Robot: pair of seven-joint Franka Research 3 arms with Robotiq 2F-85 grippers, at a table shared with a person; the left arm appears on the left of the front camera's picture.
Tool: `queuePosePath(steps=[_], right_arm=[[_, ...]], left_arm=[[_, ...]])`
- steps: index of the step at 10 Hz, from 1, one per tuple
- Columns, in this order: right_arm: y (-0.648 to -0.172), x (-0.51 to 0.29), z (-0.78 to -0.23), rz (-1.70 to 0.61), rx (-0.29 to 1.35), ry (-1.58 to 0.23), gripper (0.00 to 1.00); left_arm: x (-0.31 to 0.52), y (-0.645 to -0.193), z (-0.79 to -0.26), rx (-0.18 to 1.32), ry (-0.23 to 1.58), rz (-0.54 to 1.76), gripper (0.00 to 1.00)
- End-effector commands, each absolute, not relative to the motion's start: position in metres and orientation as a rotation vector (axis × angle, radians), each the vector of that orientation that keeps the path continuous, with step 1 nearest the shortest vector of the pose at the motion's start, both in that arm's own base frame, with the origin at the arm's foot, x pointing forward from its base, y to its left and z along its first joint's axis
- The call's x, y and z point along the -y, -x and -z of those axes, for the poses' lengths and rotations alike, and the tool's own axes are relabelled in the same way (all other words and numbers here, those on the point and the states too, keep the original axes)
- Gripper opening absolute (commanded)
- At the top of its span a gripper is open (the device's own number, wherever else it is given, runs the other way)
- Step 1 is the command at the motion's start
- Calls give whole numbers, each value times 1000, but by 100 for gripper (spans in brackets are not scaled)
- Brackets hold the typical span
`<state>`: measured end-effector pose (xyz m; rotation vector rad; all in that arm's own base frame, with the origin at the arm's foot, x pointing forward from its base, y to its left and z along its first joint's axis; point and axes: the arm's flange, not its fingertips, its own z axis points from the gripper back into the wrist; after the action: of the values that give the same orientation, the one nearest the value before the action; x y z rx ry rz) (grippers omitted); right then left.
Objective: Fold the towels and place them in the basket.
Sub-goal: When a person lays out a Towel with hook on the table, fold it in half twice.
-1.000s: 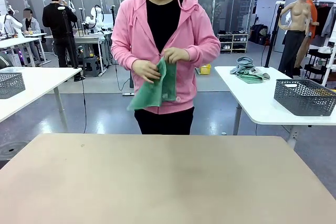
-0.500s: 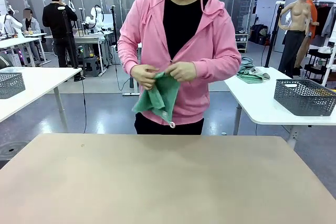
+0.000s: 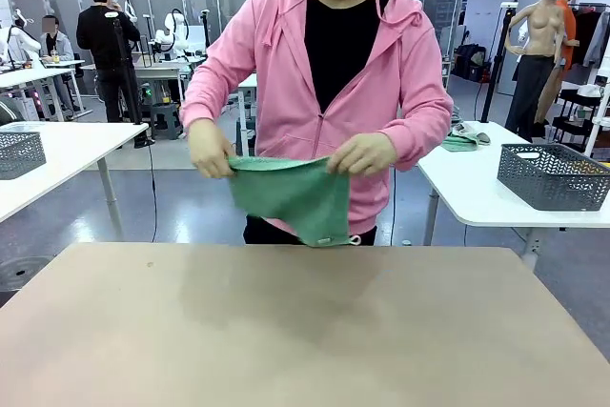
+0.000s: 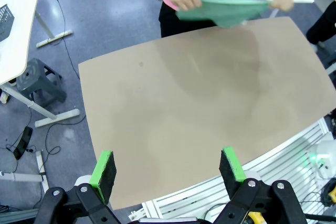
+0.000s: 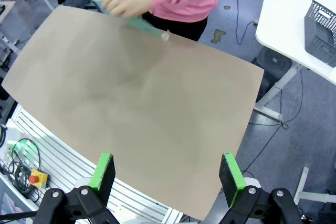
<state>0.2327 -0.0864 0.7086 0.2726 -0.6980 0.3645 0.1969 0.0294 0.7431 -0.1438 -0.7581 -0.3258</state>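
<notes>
A person in a pink hoodie stands at the table's far edge and holds a mint green towel point(image 3: 295, 195) stretched wide between both hands, just above the tabletop. A white loop hangs at its lower corner. The same towel point(image 4: 223, 8) appears at the top of the left wrist view, and blurred point(image 5: 140, 24) in the right wrist view. My left gripper point(image 4: 167, 157) hangs open above the near table edge, nothing between its green pads. My right gripper point(image 5: 167, 160) is open too, high over the near right corner. A dark grey wire basket point(image 3: 553, 176) stands on the white side table at the right.
The tan table point(image 3: 305, 331) is bare. More crumpled cloths point(image 3: 465, 140) lie on the white side table point(image 3: 477, 197) at the right. Another wire basket point(image 3: 19, 152) sits on a white table at the left. A grey stool point(image 4: 39, 80) stands on the floor.
The person has come up to the table and pulled the bunched green towel out wide between both hands, lowering it toward the far edge. Both grippers stay open.
</notes>
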Motion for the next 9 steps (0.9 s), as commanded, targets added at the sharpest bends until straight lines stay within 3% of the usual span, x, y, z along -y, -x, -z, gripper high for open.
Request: queuePosePath(steps=[1, 9], right_arm=[[-233, 87, -708, -369, 698, -280, 100], [-233, 87, -708, -369, 698, -280, 100]], left_arm=[[-28, -199, -747, 759, 135, 336, 100], [-28, -199, -747, 759, 135, 336, 100]])
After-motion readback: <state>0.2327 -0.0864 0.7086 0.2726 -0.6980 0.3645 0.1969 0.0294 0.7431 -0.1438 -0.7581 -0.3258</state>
